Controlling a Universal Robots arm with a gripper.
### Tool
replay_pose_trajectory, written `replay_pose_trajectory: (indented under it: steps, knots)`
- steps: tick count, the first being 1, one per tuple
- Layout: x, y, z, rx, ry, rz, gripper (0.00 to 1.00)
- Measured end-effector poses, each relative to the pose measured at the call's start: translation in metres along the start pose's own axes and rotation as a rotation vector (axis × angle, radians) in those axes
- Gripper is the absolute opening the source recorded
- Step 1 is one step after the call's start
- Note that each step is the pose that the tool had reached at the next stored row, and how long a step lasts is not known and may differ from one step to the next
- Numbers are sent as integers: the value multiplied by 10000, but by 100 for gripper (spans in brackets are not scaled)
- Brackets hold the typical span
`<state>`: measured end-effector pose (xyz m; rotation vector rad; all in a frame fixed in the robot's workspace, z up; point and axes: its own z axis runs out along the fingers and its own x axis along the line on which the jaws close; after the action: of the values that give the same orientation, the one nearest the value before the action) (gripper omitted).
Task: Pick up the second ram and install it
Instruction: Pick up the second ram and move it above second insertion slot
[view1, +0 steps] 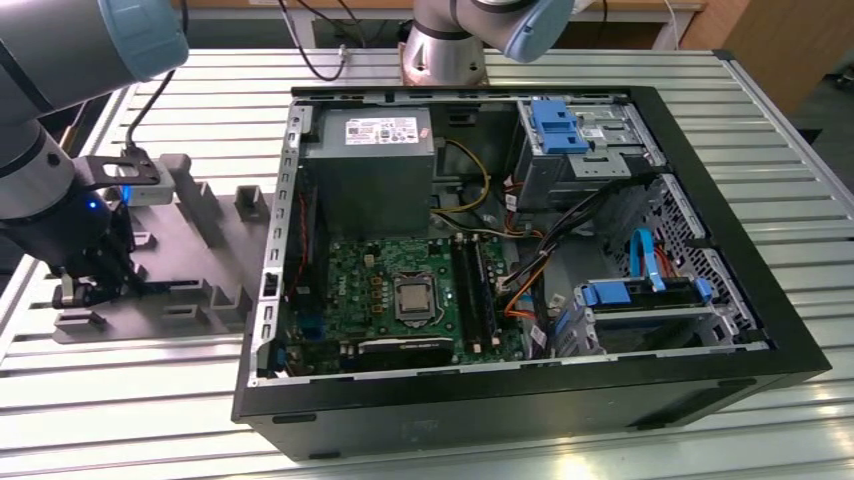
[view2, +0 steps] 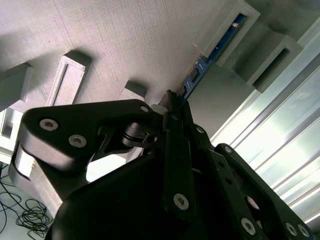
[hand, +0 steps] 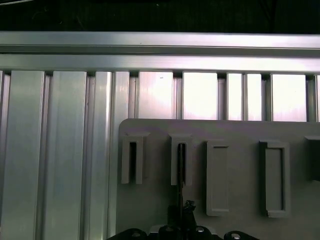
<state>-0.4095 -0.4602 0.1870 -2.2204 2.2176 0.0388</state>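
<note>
The second ram (view2: 210, 55) is a thin blue-green stick standing on edge in a slot of the grey holder (view2: 125, 45). Seen edge-on in the first wrist view, the second ram (hand: 181, 165) is a dark line in the second slot block. My gripper (view2: 172, 102) has its black fingers drawn together on the near end of the stick. In the exterior view my gripper (view1: 83, 292) is low over the grey holder (view1: 200, 250), at the exterior view's left of the open computer case (view1: 787, 350).
The green motherboard (view1: 360, 290) lies inside the case, with long black memory slots (view1: 470, 290) beside the processor socket. Cables, a power supply (view1: 374, 170) and blue drive bays crowd the case. The holder has several other slot blocks (hand: 217, 177). All rests on a ribbed aluminium table (hand: 50, 150).
</note>
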Motion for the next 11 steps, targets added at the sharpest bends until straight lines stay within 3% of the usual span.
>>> replay_pose_trajectory:
  steps: [3, 11]
  knots:
    - [0, -1, -4, 3, -3, 0, 14]
    - [-2, 1, -96, 1, -1, 0, 14]
